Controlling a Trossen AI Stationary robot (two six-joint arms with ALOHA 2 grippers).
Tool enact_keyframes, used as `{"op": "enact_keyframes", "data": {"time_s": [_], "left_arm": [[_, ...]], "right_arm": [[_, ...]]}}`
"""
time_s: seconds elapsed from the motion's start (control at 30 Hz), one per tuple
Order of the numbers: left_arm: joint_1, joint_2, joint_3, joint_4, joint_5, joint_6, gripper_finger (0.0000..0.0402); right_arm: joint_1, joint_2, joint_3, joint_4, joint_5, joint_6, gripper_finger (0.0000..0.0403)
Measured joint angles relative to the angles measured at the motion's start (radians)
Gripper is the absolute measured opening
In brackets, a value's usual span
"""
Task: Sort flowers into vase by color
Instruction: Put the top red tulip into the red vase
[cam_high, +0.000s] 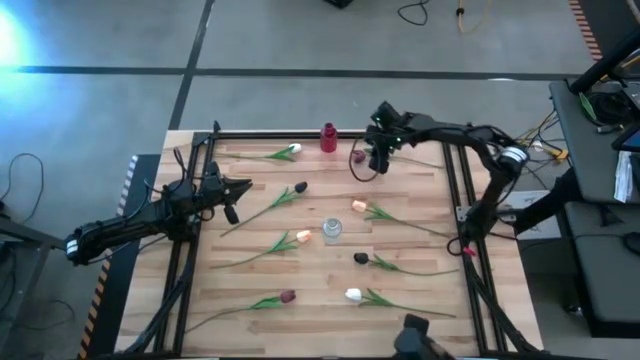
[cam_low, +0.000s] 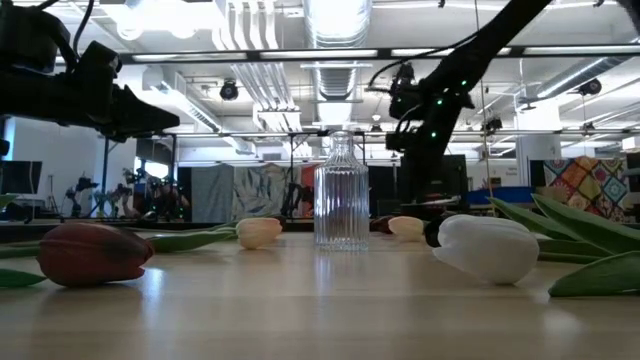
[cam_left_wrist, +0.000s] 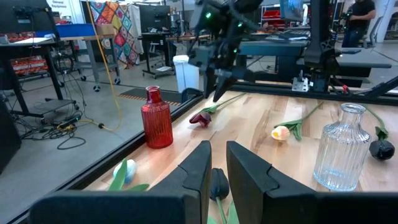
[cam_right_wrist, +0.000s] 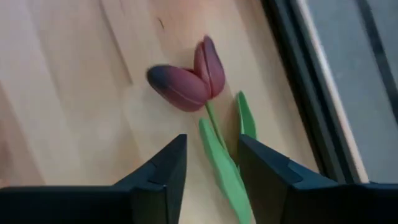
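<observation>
Several artificial tulips lie flat on the wooden table (cam_high: 420, 300), with maroon, white, peach and dark heads. My right gripper (cam_right_wrist: 211, 163) is open near the far edge, pointing down. Its fingers stand on either side of the stem (cam_right_wrist: 214, 127) of a maroon tulip (cam_right_wrist: 186, 84), just behind the head, and I see no touch. That same maroon tulip (cam_high: 358, 156) lies right of the red vase (cam_high: 328, 138). A clear glass vase (cam_high: 332, 231) stands mid-table. My left gripper (cam_left_wrist: 216, 168) hovers at the left side, open by a narrow gap, facing a dark tulip (cam_high: 300, 187).
A white tulip (cam_high: 293, 150) lies left of the red vase. Peach tulips (cam_high: 358, 206) (cam_high: 303, 237) flank the clear vase. Near the front lie a dark tulip (cam_high: 361, 259), a maroon tulip (cam_high: 288, 296) and a white tulip (cam_high: 353, 295). A black frame rail (cam_high: 455, 200) borders the table.
</observation>
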Motion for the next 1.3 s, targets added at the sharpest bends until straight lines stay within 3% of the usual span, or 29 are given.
{"op": "enact_keyframes", "data": {"time_s": [0.27, 0.7, 0.97, 1.3], "left_arm": [[0.0, 0.0, 0.0, 0.0, 0.0, 0.0, 0.0036], [0.0, 0.0, 0.0, 0.0, 0.0, 0.0, 0.0036], [0.0, 0.0, 0.0, 0.0, 0.0, 0.0, 0.0036], [0.0, 0.0, 0.0, 0.0, 0.0, 0.0, 0.0036]], "right_arm": [[-0.044, 0.148, 0.111, -0.09, 0.052, -0.053, 0.0155], [-0.092, 0.241, 0.153, -0.11, 0.044, -0.085, 0.0118], [-0.093, 0.2, 0.171, -0.137, -0.001, -0.095, 0.0018], [-0.048, 0.012, 0.165, -0.058, -0.102, 0.006, 0.0013]]}}
